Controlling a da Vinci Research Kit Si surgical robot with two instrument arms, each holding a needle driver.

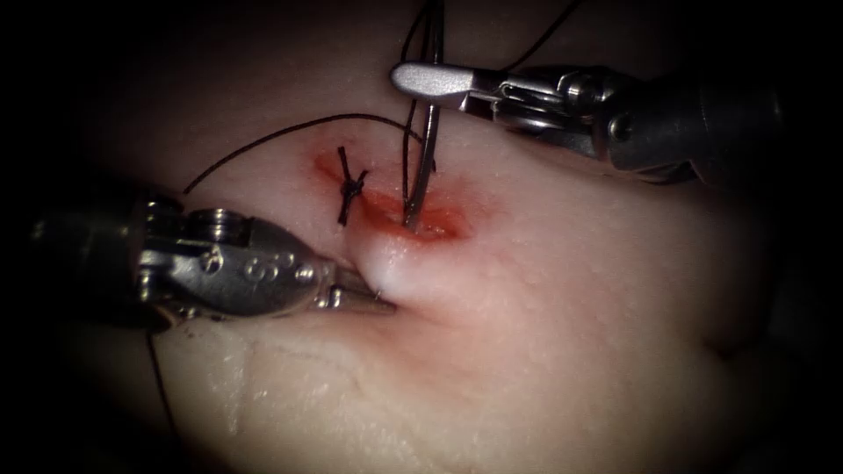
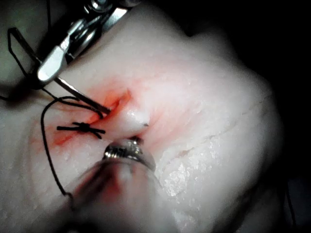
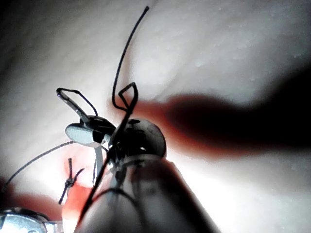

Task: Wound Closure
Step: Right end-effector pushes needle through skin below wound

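Your right tool (image 1: 430, 83) is clamped on the needle (image 1: 425, 167) near its thread end; needle tip sits in the cut (image 1: 413, 219), just right of the knot (image 1: 349, 186). Your left tool (image 1: 373, 298) pinches tissue (image 1: 544, 333) at the cut's near edge, puckering it. Thread (image 1: 263, 145) loops above the knot, crowding the needle; tissue right of the cut is open.

Surgical training bench, not a clinic: lying under endoscope lighting, a slab of pale tissue (image 1: 544, 351) bearing a short red cut (image 1: 395, 211), one tied stitch (image 1: 349, 186), dark surroundings, two wristed steel needle drivers working.
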